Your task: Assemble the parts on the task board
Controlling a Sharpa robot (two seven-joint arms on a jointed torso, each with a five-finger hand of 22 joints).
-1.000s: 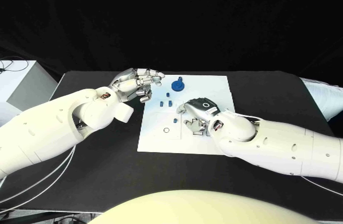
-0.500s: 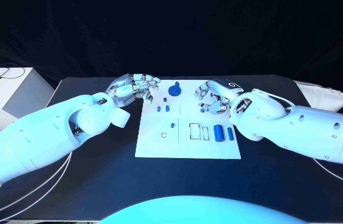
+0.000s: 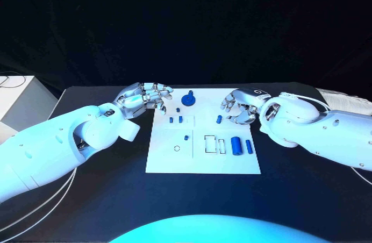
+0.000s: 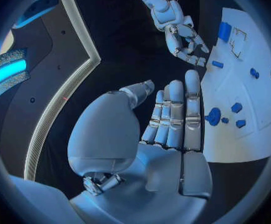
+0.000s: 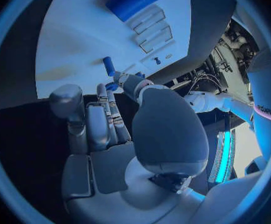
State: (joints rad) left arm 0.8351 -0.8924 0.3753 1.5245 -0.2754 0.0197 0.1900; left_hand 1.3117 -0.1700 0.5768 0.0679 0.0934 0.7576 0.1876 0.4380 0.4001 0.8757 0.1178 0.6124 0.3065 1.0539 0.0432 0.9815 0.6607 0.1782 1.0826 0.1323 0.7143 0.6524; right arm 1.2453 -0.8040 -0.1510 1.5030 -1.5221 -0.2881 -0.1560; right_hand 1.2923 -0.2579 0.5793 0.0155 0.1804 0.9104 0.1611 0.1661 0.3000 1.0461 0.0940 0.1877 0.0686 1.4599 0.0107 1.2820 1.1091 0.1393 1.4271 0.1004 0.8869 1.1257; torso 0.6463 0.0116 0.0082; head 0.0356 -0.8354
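The black table [image 3: 93, 189] carries the white task board [image 3: 203, 162] at its middle.

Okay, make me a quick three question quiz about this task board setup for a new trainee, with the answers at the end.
1. True or false: the left hand is holding a blue part.
2. Which blue part stands nearest the far edge of the task board?
A. the round knobbed part
B. the large cylinder
C. the small cylinder
3. Fill in: the right hand hovers over the board's far ______ corner as the head view shows it.

Key
1. False: in the left wrist view its fingers are held out with nothing between them.
2. A
3. right
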